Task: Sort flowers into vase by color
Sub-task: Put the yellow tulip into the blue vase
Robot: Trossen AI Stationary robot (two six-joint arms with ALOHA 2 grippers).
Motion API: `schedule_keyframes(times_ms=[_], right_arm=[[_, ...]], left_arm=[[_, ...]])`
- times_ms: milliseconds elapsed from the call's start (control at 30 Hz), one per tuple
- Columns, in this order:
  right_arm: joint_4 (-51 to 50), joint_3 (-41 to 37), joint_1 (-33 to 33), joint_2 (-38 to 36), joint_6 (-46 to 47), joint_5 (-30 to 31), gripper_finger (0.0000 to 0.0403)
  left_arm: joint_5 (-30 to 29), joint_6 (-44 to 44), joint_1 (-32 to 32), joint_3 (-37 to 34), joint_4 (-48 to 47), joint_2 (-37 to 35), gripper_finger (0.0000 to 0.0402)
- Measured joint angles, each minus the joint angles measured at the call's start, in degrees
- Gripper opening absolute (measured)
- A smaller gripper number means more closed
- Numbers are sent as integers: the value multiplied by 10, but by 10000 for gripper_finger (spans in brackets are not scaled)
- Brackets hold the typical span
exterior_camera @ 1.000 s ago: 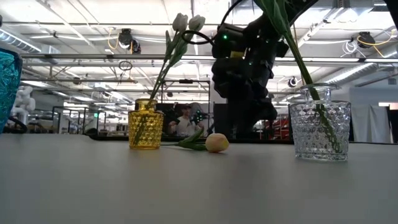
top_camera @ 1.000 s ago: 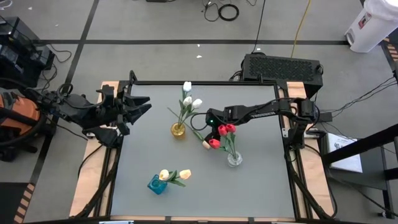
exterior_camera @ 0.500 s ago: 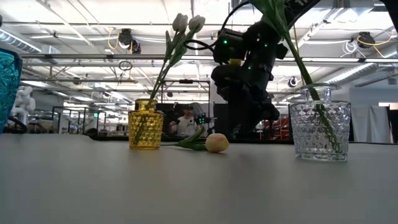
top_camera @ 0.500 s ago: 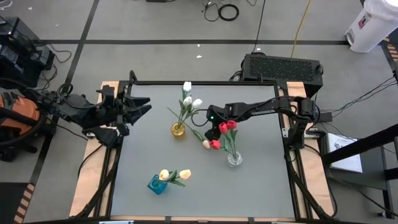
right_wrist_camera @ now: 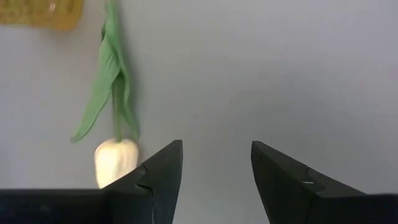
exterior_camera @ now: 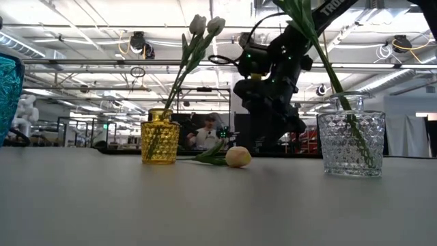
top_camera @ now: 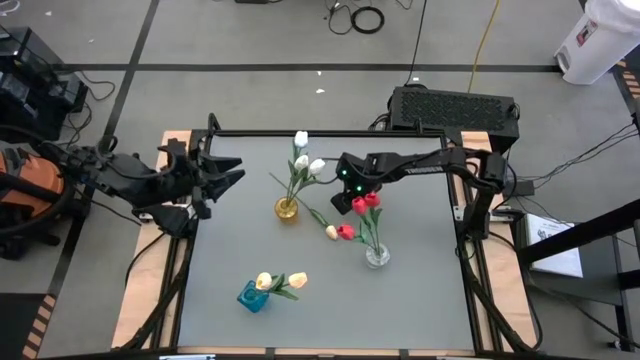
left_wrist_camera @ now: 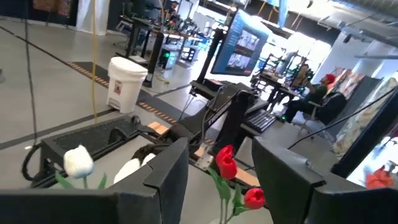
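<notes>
A loose pale tulip lies flat on the grey table, head (top_camera: 331, 232) toward the near side and stem toward the yellow vase (top_camera: 287, 210), which holds white tulips (top_camera: 303, 160). In the right wrist view its head (right_wrist_camera: 115, 160) sits beside one fingertip. A clear vase (top_camera: 377, 256) holds red tulips (top_camera: 364, 204). A teal vase (top_camera: 253, 296) holds pale yellow tulips (top_camera: 281, 281). My right gripper (top_camera: 340, 205) hangs open above the table, just far of the loose tulip and touching nothing (right_wrist_camera: 216, 149). My left gripper (top_camera: 235, 170) waits open at the table's left edge (left_wrist_camera: 219, 149).
The yellow vase and the clear glass vase (exterior_camera: 351, 134) flank the loose tulip's head (exterior_camera: 237, 156) in the low view, and the right arm (exterior_camera: 270, 102) stands behind them. The teal vase (exterior_camera: 8, 89) is at the near left. Bare grey table lies to the near right.
My right gripper has drawn back toward the table's far edge, staying open. The loose tulip has stayed where it lay. The left arm has kept still.
</notes>
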Motion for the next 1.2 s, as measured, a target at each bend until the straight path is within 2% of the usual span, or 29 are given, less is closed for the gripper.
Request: schedule_keyframes(times_ms=[133, 367, 533, 867, 1033, 1200], right_arm=[[0, 0, -22, 0, -17, -1, 183], [-3, 0, -63, -30, -39, -14, 183], [-5, 0, -89, -82, -45, -14, 183], [-9, 0, -102, -234, -18, -14, 183], [-8, 0, -96, -309, 11, -12, 183], [-6, 0, -92, -368, 44, -1, 183]], left_arm=[[-33, 4, 0, 0, -34, -1, 183], [-135, 1, 0, 0, -162, -9, 183], [-154, 0, 12, 0, -228, -24, 183], [7, 16, 94, 0, -413, -64, 175], [73, 97, 141, 0, -452, -63, 175], [136, 191, 210, 0, -482, -32, 175]])
